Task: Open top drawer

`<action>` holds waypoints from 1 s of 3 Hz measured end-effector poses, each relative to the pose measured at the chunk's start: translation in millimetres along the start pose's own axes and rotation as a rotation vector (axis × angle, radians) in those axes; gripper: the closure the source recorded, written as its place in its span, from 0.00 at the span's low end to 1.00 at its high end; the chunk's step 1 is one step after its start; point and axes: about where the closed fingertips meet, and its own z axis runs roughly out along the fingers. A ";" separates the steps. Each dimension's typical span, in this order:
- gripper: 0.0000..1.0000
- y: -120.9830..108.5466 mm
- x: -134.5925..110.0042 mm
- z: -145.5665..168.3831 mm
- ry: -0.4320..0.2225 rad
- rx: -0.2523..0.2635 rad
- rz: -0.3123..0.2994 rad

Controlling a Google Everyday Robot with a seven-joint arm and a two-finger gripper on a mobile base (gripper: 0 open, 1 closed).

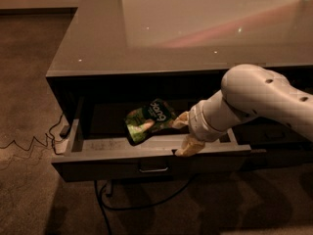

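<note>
While the drawer (pixel 107 166) sits pulled well out from under the counter (pixel 195 38), you've got the gripper (pixel 185 133) up at its front rim, right of centre, just beside the green snack bag (pixel 146 121) lying on the scuffed grey floor inside. The two pale fingers (pixel 190 145) stand apart, one reaching in toward the bag and the other lying along the top edge of the front panel, and I can't see them pinching anything. The white arm (pixel 259 99) comes in from the right, low across the opening. Now, how will this thing handle? It's wide and stiff, a hard box that I judge runs on slides, so expect it to glide rather than flex, with some weight in the panel itself and almost none from that one light bag. The dark finish looks smooth, so a flat press on the front will likely slip. Your best hold is the small bar handle (pixel 153 169) in the middle of the front panel, below and left of where you are: a pull there is centred, and a wide drawer dragged from one side may skew and bind. The rim is the fallback, a firm lip you can hook from inside, but keep clear of the bag, which will crumple and slide if nudged. To my eye the opening looks nearly complete.
</note>
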 end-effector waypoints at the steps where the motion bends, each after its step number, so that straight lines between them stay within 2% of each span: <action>1: 0.65 -15.9 6.7 16.7 0.024 -0.015 0.002; 2: 0.88 -22.0 24.0 36.8 0.037 -0.047 0.026; 3: 1.00 -23.8 47.5 51.5 0.057 -0.079 0.062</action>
